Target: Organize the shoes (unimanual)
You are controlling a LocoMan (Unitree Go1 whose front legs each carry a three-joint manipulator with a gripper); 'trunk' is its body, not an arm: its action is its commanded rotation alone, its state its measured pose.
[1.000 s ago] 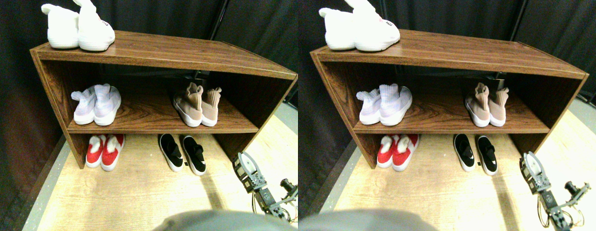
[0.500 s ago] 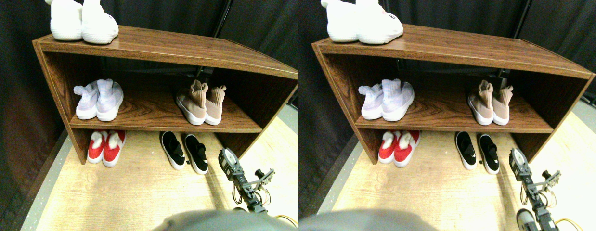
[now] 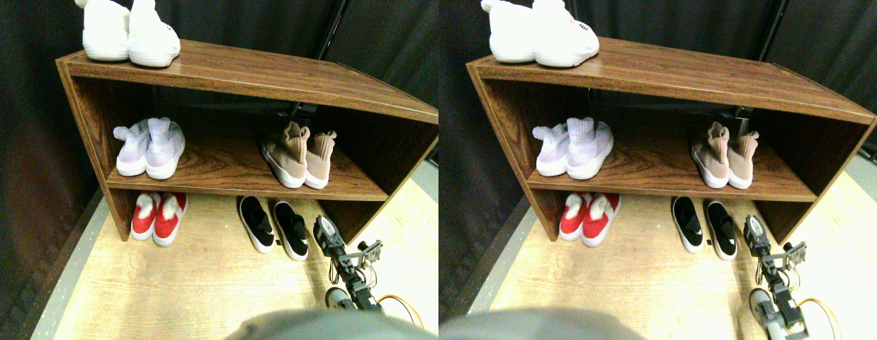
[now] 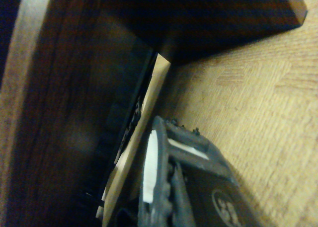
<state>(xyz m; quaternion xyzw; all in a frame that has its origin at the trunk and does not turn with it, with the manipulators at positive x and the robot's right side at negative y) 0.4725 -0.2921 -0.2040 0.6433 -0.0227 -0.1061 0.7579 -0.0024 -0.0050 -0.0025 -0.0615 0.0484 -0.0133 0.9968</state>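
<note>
The shoes stand in pairs in and on a wooden shoe rack (image 3: 268, 74). Tan knit sneakers (image 3: 297, 159) sit on the middle shelf at the right. Below them, on the floor level, are black slip-ons (image 3: 272, 225). My right gripper (image 3: 326, 234) hangs low over the floor, just right of the right black slip-on and close to the rack's right side panel. It holds nothing that I can see. The wrist view shows dark rack wood (image 4: 74, 88) close ahead and pale floor (image 4: 258, 103) beside it.
Pale lavender sneakers (image 3: 149, 147) sit at the left of the middle shelf, red shoes (image 3: 159, 216) stand below them, and white shoes (image 3: 130, 32) are on the rack's top. Black curtains hang behind. Light wood floor (image 3: 197, 283) spreads in front.
My right gripper has moved left and toward the rack, from open floor at the right to beside the right black slip-on. The camera view has shifted slightly; the shoes have stayed put.
</note>
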